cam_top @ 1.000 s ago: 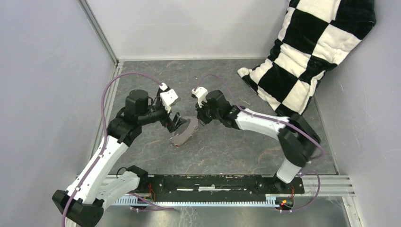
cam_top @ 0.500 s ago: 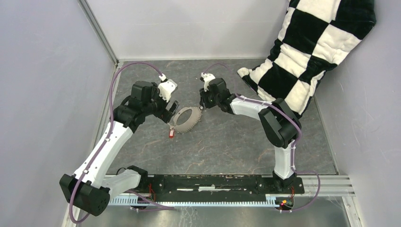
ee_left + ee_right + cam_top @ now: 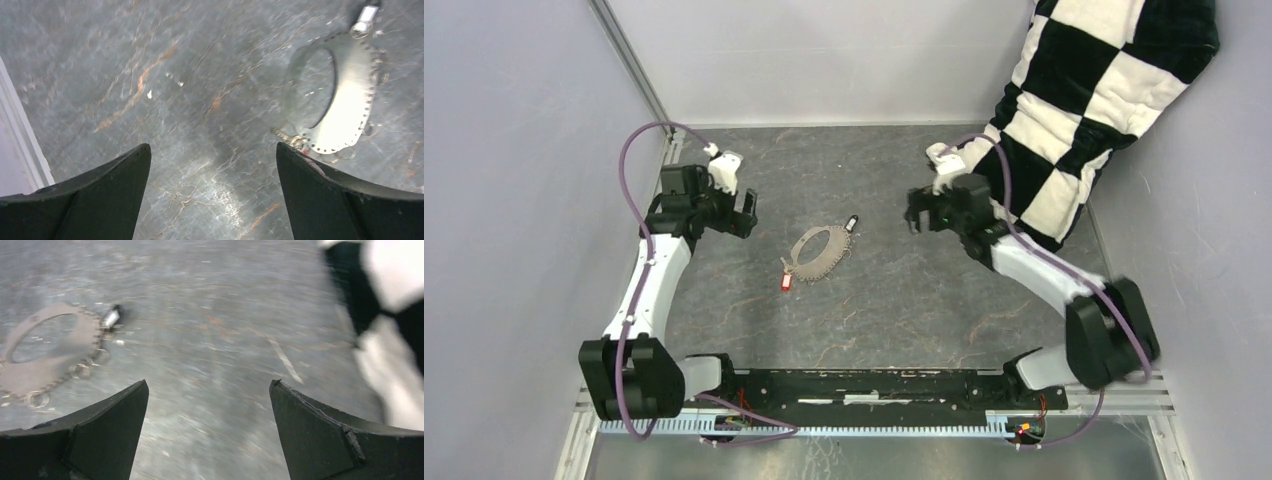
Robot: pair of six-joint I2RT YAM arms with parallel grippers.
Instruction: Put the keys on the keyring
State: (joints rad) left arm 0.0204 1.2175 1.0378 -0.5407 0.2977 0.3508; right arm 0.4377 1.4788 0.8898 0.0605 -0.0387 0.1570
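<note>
The keyring (image 3: 821, 252) lies flat near the middle of the bench (image 3: 904, 300), its long axis running from 7 to 1 o'clock in the overhead view, with small loops fringing its lower right side; the red key (image 3: 786, 282) sits at its 7 o'clock end and the black key (image 3: 851, 223) at its 1 o'clock end, both against the rim, though whether they are threaded on cannot be told; the left tool (image 3: 746, 212) hangs at the ring's 10 o'clock, jaws spread wide and grasping nothing; the right tool (image 3: 916, 213) hangs at the ring's 2 o'clock, likewise released and clear of the ring; a checkered pillow (image 3: 1084, 110) leans in the bench's 1 o'clock corner.
</note>
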